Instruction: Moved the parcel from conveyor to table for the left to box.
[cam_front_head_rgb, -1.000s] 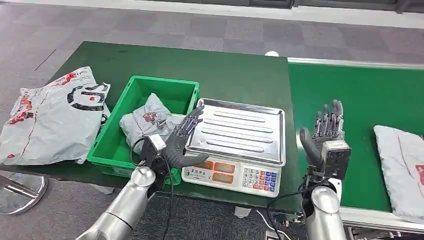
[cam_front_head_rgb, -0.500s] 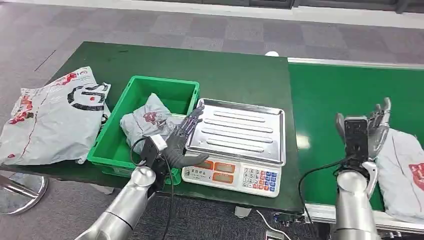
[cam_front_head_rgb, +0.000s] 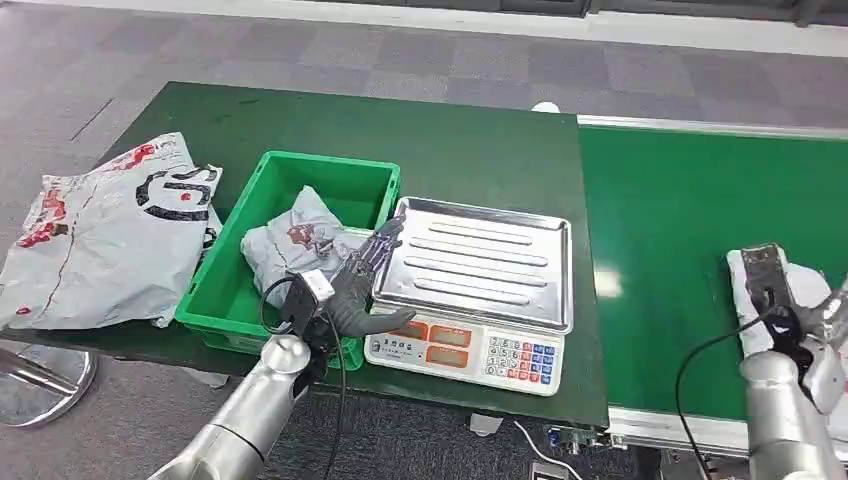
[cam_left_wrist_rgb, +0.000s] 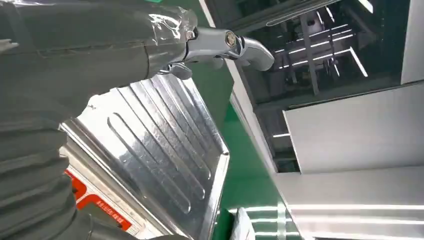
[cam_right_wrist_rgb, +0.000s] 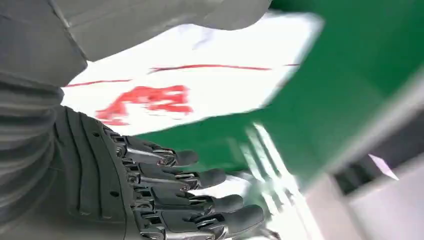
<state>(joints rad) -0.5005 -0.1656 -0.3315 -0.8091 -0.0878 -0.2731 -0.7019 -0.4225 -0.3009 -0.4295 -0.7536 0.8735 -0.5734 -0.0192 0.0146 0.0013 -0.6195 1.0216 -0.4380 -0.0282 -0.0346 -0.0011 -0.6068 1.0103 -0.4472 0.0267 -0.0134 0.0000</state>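
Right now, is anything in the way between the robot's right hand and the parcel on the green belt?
Nothing visible is. The right hand is right over the parcel on the conveyor, fingers spread. Whether it touches the parcel yet, I cannot tell.

L arm is raised from lower left, forearm angled up and inward. L hand (cam_front_head_rgb: 362, 282) is held open, fingers (cam_front_head_rgb: 384, 243) extended fwd and slightly spread, thumb stuck out to the side; nothing is held. R arm is extended at far right, wrist bent. R hand (cam_right_wrist_rgb: 150, 185) is seen w/ fingers (cam_right_wrist_rgb: 210, 177) apart, lightly curled, nothing gripped.
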